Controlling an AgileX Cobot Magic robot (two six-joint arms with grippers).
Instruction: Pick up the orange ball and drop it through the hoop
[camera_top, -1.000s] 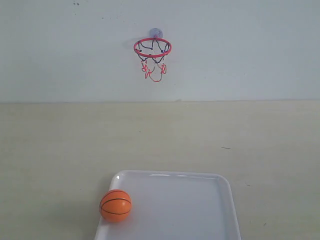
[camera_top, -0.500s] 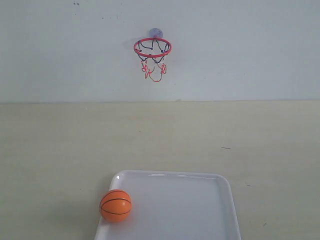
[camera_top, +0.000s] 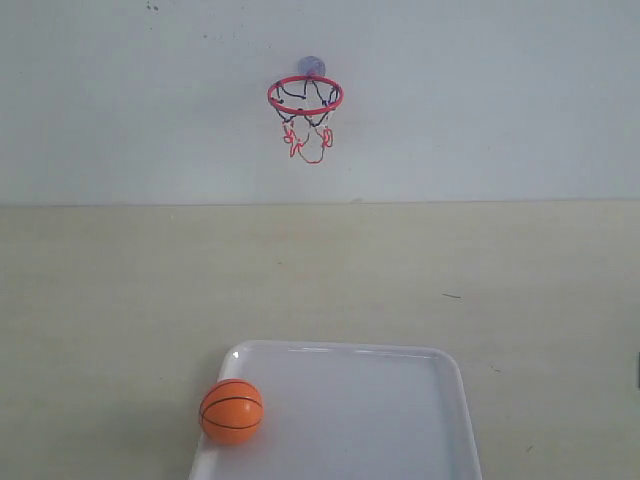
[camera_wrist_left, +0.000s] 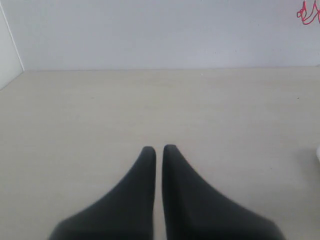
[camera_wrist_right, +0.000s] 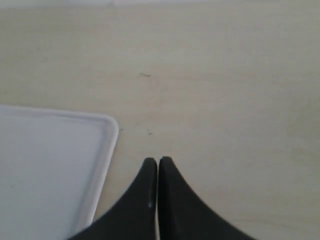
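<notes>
— Creeping in at the right edge, a dark sliver (camera_top: 637, 370) is appearing; you're maybe starting your reach. The ball (camera_top: 231, 411) is sitting lower left, at the tray (camera_top: 400, 351) rim.
— Your left gripper (camera_wrist_left: 159, 148) and right gripper (camera_wrist_right: 158, 160) are staying pinched together, empty.

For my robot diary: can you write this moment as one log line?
orange ball: at tray left edge, ungripped | hoop: empty | left gripper: shut | right gripper: shut

The exterior camera faces the wall (camera_top: 500, 100) across the pale tabletop (camera_top: 120, 280), white plastic tray (camera_top: 370, 420) nearest; both wrist cameras sit low, the right sharing that tray's corner.
</notes>
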